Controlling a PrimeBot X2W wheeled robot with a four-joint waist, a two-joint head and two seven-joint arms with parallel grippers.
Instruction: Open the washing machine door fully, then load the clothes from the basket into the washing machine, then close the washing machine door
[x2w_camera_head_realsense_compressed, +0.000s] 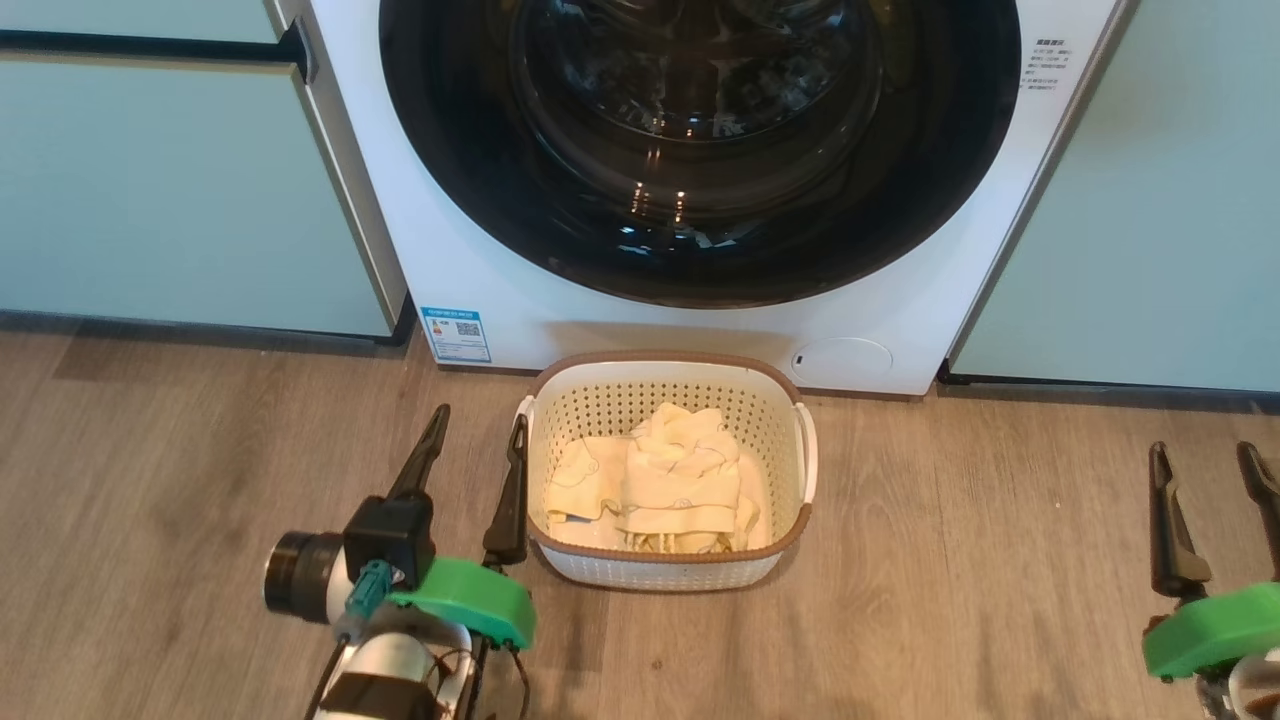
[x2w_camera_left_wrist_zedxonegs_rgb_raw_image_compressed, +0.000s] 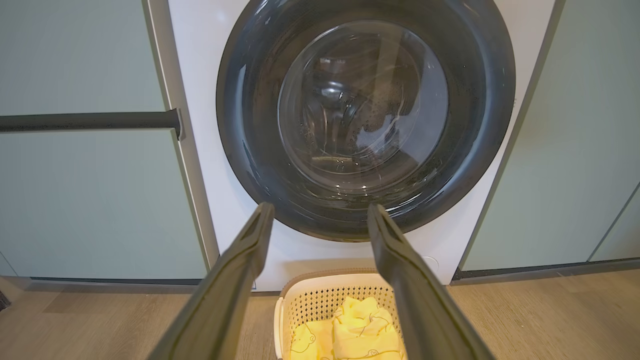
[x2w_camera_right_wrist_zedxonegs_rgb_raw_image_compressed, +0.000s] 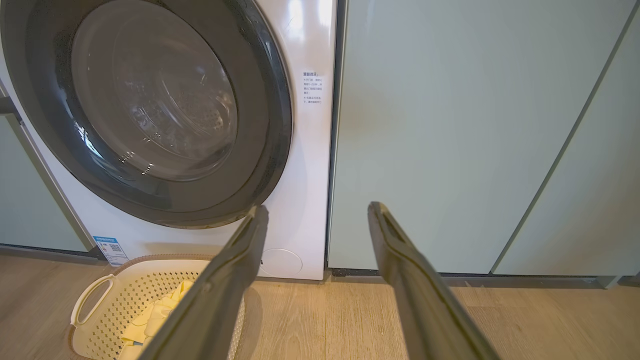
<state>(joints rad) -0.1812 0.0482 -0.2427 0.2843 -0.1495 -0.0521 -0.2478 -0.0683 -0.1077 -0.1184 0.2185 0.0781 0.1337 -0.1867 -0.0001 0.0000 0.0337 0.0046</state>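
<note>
Head view showed the washing machine door (x2w_camera_head_realsense_compressed: 700, 140) closed up top, left gripper (x2w_camera_head_realsense_compressed: 479, 415) and right gripper (x2w_camera_head_realsense_compressed: 1202, 447) spread, empty; you needed to hook its rim squarely.

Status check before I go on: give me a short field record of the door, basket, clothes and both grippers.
door: washing machine door shut, flush on the washing machine
basket: basket on the floor, just in front of the machine, below the door
clothes: clothes heaped in the basket
left gripper: left gripper open, empty, close beside the basket's left side
right gripper: right gripper open, empty, well off to the basket's right
progress: door not yet opened
</note>
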